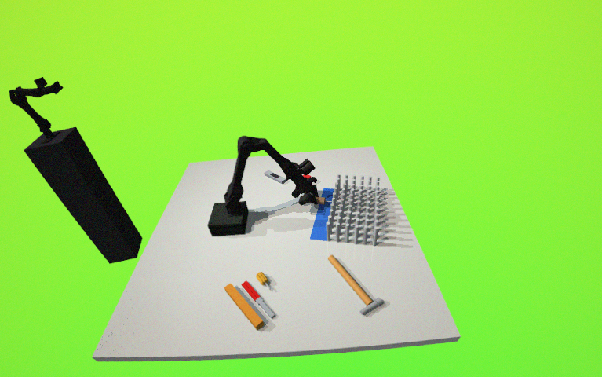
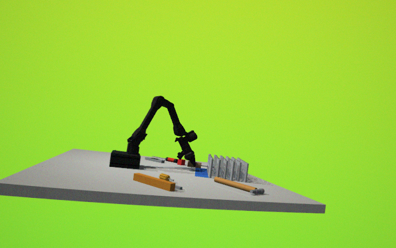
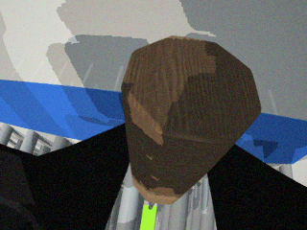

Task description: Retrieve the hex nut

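My gripper is shut on a brown wooden handle, low by the taped strip. A thin metal rod runs from the handle toward the spacers; its far end is hidden among them. The blue taped strip lies along the near side of the field. The grey spacers stand upright in rows. I cannot make out the hex nut in any view.
A hammer, an orange bar, a red-handled tool and a yellow-handled driver lie apart from the field. A grey tool and a red object lie behind the arm.
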Tool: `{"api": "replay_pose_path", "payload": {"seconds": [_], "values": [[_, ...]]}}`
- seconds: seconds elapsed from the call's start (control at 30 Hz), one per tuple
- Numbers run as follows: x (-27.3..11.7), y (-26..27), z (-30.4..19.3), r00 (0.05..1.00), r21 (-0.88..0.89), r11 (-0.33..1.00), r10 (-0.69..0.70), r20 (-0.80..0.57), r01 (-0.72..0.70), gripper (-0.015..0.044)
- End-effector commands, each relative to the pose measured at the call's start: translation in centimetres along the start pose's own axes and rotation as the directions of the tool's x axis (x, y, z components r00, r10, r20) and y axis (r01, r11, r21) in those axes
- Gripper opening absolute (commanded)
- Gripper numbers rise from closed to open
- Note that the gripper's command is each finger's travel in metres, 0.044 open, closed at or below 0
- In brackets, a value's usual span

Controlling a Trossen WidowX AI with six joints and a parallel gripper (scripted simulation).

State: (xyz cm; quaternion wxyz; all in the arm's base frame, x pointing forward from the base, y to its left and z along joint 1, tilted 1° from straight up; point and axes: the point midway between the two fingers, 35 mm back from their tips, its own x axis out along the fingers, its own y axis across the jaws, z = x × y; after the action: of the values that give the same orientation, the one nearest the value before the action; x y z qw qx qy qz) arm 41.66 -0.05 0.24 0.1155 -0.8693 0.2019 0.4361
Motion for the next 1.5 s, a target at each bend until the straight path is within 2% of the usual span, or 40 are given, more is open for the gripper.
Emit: {"api": "replay_pose_path", "payload": {"seconds": [0.0, 1.47], "values": [[0.1, -0.1, -0.5, 1.0, -0.004, 1.0, -0.005, -0.005, 0.005, 0.0], [1.6, -0.1, 0.6, 1.0, -0.003, 1.0, -0.004, -0.005, 0.004, 0.0]]}}
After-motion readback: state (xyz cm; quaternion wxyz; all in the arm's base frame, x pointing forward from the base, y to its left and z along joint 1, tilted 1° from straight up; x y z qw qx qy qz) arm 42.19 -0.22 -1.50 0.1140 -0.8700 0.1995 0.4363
